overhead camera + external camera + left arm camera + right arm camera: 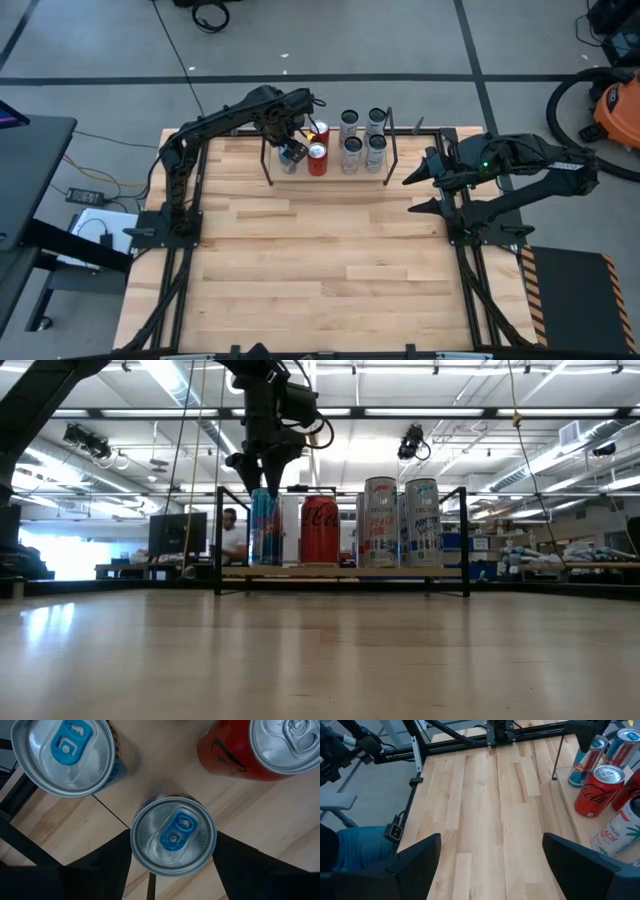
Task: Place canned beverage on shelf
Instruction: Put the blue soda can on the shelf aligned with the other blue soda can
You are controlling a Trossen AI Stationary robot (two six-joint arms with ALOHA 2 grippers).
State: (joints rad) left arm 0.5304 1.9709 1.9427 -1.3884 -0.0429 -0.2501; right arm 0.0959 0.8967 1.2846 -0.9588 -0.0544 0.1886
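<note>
Left end effector [291, 152] clamped on blue-tab can [173, 836] from above | can upright, on shelf [330, 179] left end, beside red can [317, 160] | release: straight up along can axis | right end effector [420, 190] wide open, empty, well apart over worktop [320, 270]

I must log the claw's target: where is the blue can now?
In the high view, the blue can stands at the shelf's left end, beside the red can, with the left claw shut on it.
</note>
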